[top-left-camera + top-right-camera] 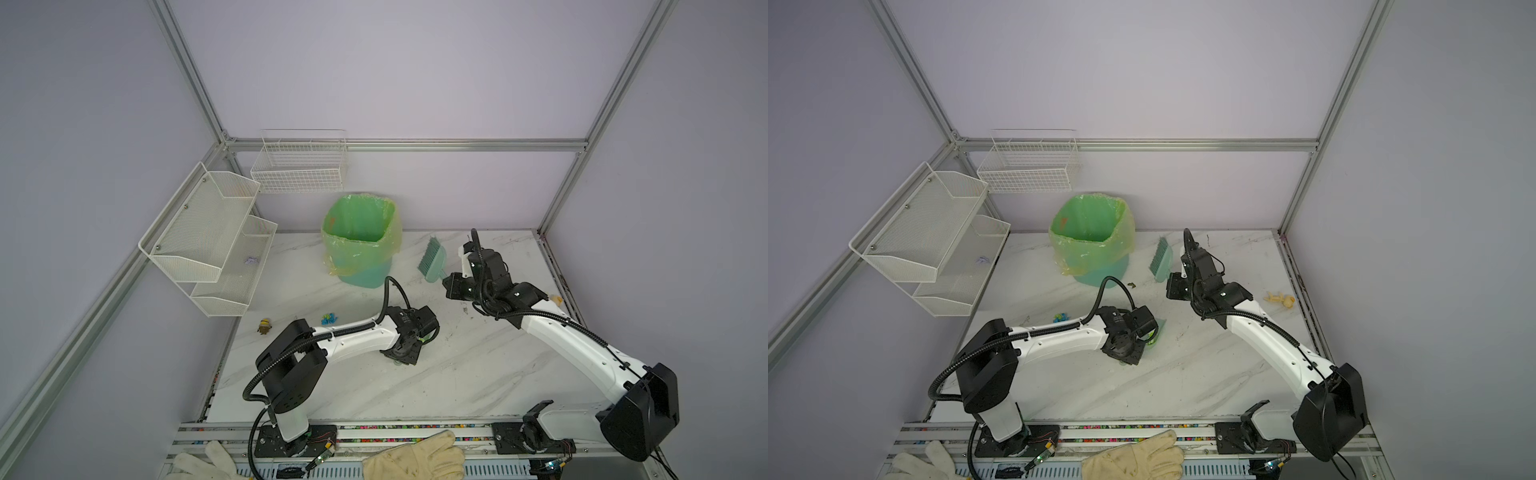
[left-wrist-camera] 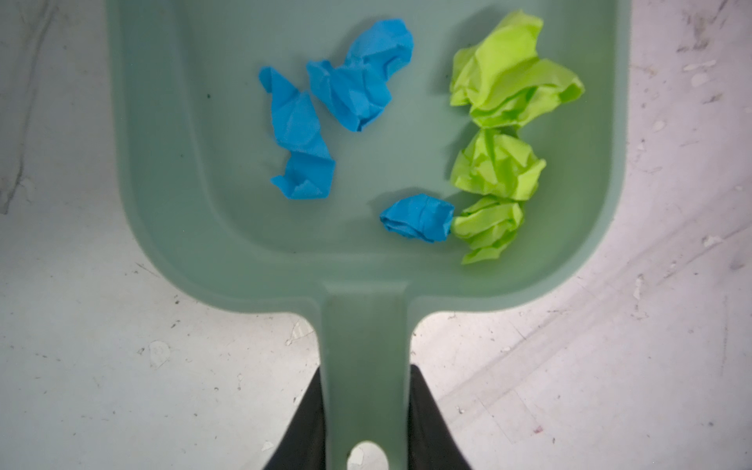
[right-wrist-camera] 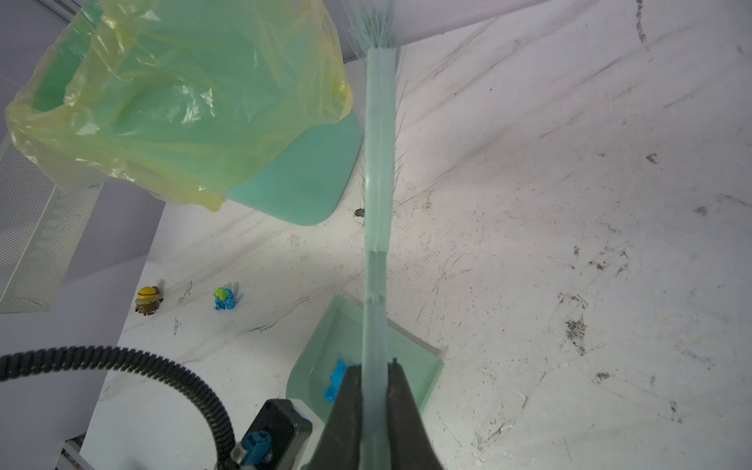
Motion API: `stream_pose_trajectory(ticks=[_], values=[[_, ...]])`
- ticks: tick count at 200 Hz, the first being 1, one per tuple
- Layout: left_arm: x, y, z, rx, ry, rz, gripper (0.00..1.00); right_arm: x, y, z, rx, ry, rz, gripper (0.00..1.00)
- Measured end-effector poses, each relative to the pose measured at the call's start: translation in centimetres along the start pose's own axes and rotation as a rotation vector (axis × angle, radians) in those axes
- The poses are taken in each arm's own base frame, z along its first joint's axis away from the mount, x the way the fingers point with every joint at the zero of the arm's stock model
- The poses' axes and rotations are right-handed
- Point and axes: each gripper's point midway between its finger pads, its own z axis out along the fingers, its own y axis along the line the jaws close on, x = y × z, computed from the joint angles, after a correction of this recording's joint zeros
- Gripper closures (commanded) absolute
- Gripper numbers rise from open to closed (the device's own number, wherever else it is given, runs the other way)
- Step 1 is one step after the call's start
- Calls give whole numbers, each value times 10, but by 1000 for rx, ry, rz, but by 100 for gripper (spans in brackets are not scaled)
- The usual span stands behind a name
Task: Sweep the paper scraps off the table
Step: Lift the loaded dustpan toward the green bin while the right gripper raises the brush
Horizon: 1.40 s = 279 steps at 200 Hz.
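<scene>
Several paper scraps [image 2: 358, 81] in dustpan [image 2: 183, 162], handle [image 2: 364, 346] between clamped left jaws; right jaws clamped on brush [image 3: 379, 162].

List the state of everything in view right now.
dustpan, held by its handle, carrying paper scraps.
brush, held, lifted off the table.
left gripper, shut on dustpan.
right gripper, shut on brush.
stray clump, on the table near toy figure.
trash bin, upright, lined, open.

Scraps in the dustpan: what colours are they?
Scraps: bright blue and lime green, in the dustpan; clearest in the left wrist view.
</scene>
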Motion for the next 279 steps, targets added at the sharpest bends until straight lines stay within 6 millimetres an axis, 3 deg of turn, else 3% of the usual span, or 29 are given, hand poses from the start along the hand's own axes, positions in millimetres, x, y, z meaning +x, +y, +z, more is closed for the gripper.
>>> stream_pose_trajectory(ticks=[55,147,195,236,279], values=[[-13,3,-34,42,-99,-57,100,-8,-12,6,10,-35,24,100],[-26,4,-58,53,-153,-65,100,-32,-33,7,48,-108,65,100],[-47,3,-94,74,-221,-68,100,-37,-47,9,61,-112,89,100],[-68,-3,-124,117,-288,-61,100,-24,-57,14,76,-85,98,100],[-87,-6,-152,160,-353,-54,100,-24,-55,8,61,-92,98,100]])
